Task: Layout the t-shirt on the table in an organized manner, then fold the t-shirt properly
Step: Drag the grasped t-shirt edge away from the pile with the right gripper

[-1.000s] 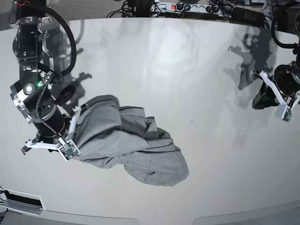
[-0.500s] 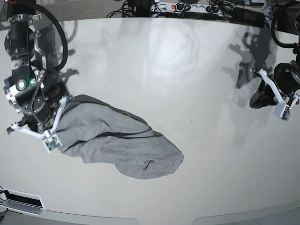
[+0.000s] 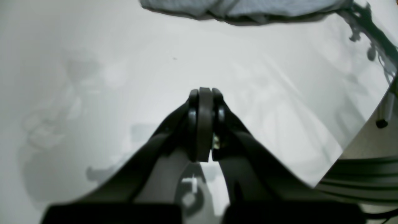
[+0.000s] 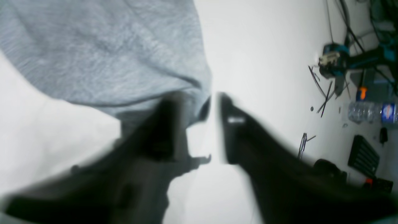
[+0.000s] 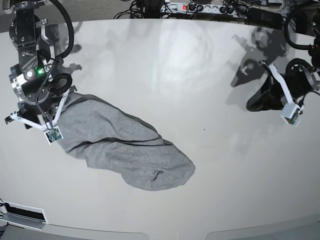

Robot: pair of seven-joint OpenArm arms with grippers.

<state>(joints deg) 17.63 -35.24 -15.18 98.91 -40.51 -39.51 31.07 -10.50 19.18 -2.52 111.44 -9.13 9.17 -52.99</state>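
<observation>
Where the t-shirt lies, it forms a rumpled, elongated grey heap toward the right arm's side of the worktop, running diagonally from beneath that arm down to a rounded bulge near the front edge, with several long folds across its middle and no lettering showing. Around it the glossy white surface carries soft reflections and the arms' shadows; a power strip and tangled cables sit beyond the far edge. In the right wrist view a water bottle, small tools and dark cabling lie off to the side, blurred. The right claw stands over the upper end of the garment with its fingers parted by a narrow gap; grey cloth sits just behind one finger, but nothing is visibly gripped between them, and motion blur prevents a firmer reading. The left claw is pressed fully together, empty, hovering above bare worktop well apart from the shirt.
</observation>
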